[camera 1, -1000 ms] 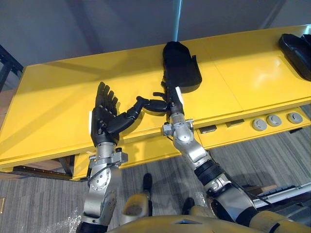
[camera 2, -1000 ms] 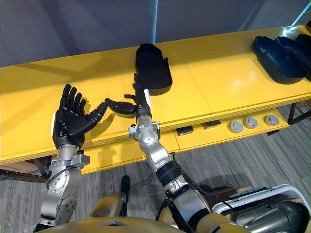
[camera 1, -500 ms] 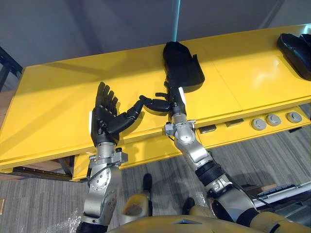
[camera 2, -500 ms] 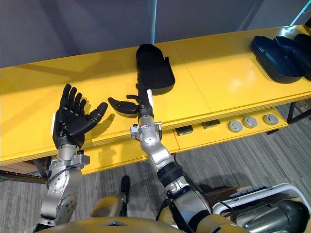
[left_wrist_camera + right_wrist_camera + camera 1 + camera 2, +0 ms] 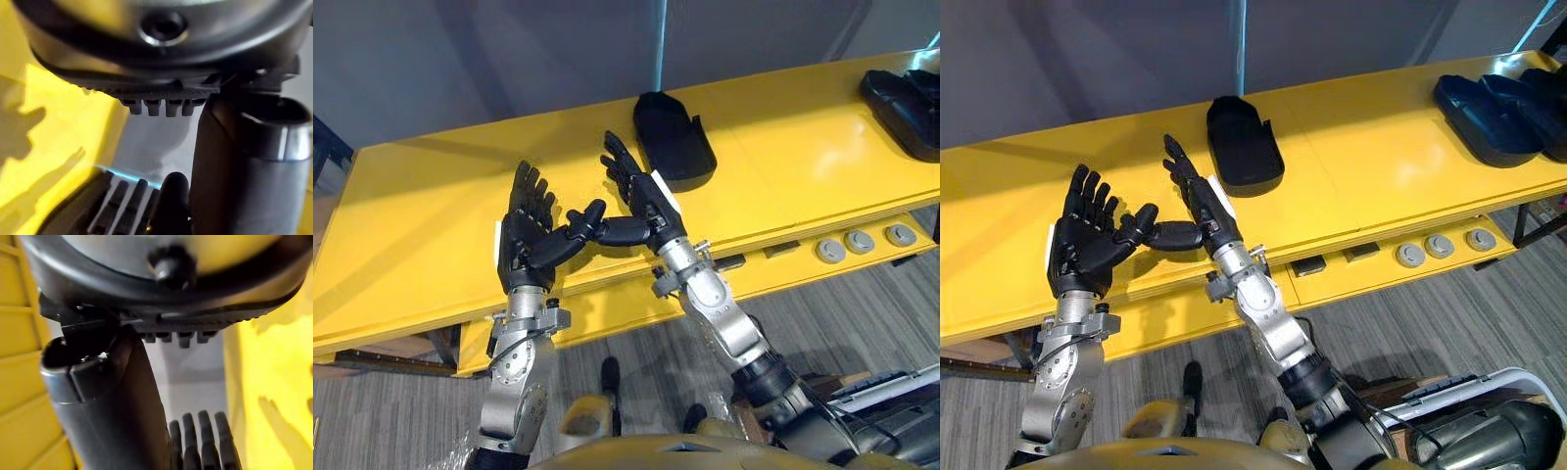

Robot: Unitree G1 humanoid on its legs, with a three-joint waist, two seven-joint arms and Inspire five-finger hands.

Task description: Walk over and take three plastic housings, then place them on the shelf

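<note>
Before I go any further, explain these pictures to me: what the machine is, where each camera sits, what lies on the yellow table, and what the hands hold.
This is a humanoid robot with two silver arms ending in dark hands. Two pictures come from a pair of cameras on its head, looking down. The other two come from cameras on its wrists, looking along each hand from very close. The left hand and the right hand are raised over the near edge of a long yellow table. Both are open with straight fingers, thumbs nearly meeting. Neither holds anything. Just beyond the right hand a black plastic housing lies on the table. More black housings lie at its far right end. Round grey buttons sit along the table's front.
</note>
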